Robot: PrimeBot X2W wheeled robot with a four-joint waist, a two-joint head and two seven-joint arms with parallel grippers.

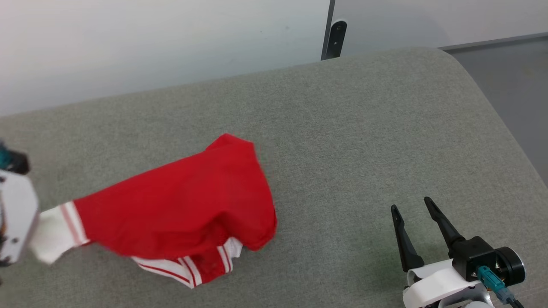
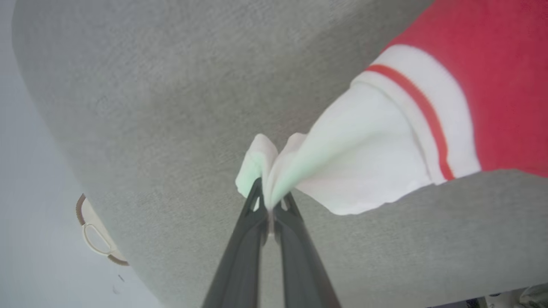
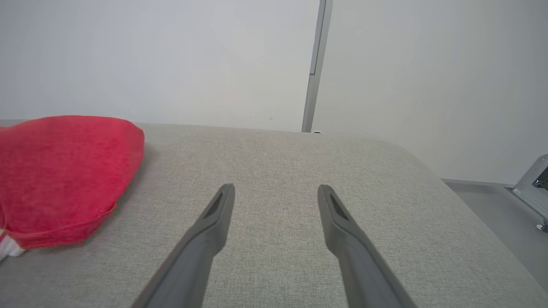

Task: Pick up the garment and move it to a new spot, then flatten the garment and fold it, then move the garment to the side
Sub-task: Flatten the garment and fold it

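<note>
The garment (image 1: 180,205), a red jersey with white sleeves and striped trim, lies bunched on the grey padded surface (image 1: 342,128), left of centre. One white sleeve (image 2: 355,167) is stretched out sideways, its tip pinched between the fingers of my left gripper (image 2: 269,201), which is shut on it. In the head view, that arm's pale wrist (image 1: 15,214) shows at the left edge beside the sleeve. My right gripper (image 1: 412,206) hovers open and empty over the bare surface at the lower right, well apart from the garment (image 3: 64,175).
The grey surface has a rounded far-right corner, with floor (image 1: 518,90) beyond it. A pale wall (image 1: 150,47) runs along the back, with a dark vertical post (image 1: 333,38). A small beige object (image 2: 96,233) sits off the surface edge in the left wrist view.
</note>
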